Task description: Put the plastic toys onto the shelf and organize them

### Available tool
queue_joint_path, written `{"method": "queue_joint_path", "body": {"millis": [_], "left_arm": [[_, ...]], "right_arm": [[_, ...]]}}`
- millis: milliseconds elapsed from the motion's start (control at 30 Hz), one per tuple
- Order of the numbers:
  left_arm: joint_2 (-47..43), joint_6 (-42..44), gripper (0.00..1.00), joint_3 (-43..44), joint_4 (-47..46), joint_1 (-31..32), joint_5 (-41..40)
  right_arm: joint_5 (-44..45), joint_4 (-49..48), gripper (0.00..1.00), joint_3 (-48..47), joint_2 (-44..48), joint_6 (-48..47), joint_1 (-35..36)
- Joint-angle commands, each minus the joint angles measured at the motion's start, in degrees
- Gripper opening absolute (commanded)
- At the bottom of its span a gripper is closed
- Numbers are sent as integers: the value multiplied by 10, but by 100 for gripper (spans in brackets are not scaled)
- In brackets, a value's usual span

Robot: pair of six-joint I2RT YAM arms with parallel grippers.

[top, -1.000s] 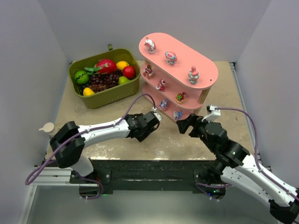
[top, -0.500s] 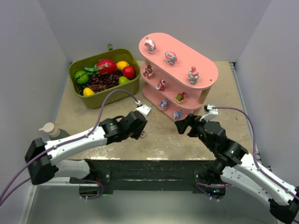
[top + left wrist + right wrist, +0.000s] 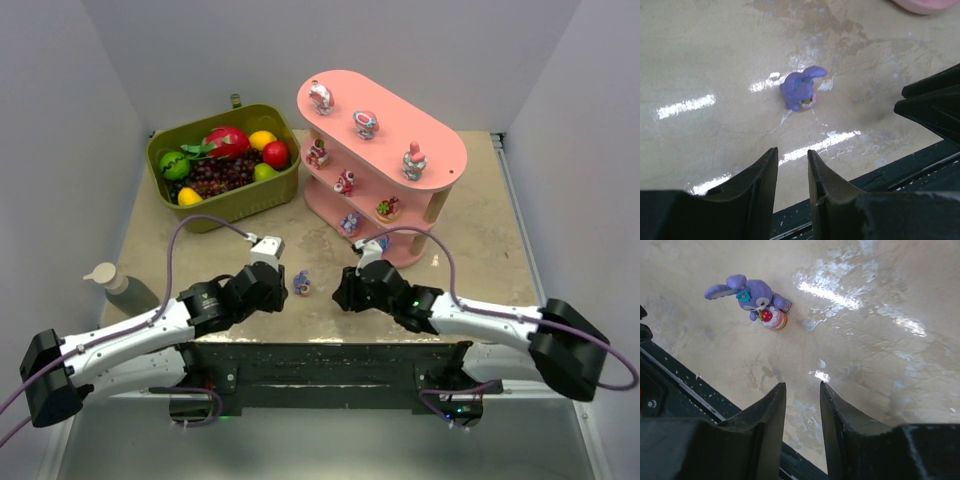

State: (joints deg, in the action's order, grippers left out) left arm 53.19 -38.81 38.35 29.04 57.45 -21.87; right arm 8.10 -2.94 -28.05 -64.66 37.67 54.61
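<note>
A small purple bunny toy holding a red-and-white cake stands alone on the table, near the front edge. It shows in the left wrist view as the bunny and in the right wrist view as the bunny. My left gripper is just left of it and my right gripper just right of it, both low. Each has its jaws narrowly apart with nothing between them: left gripper, right gripper. The pink three-tier shelf stands behind, with several toys on its boards.
An olive-green basket of plastic fruit and grapes sits at the back left. A pump bottle stands at the table's left edge. The black front rail runs close below both grippers. Grey walls close in both sides.
Both grippers drew back from the shelf toward the front edge and narrowed their jaws. The bunny, unseen on the table a second ago, now stands between them.
</note>
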Motion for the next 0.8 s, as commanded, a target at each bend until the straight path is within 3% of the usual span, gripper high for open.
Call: {"method": "queue_joint_path", "body": {"millis": [0,167,333,533,767], "left_arm": [[10,-95,32,-68,-63,2,-5],[0,-151,28,-101,-62,0,-44],[-24,-152,29,-108,-51,-25,-41],[-55,-131,29,-134,-58,-92,3],[-78,-125,30,-142,-53,-103,-1]], "right_arm": [[33,-124,32,-35,-93,-4,18],[31,-214,19,-37,-200,-8,30],[32,-253,7,-56,-265,4,66],[54,-292,4,-94,-360,35,95],[118,-321,0,-161,-462,38,97]]}}
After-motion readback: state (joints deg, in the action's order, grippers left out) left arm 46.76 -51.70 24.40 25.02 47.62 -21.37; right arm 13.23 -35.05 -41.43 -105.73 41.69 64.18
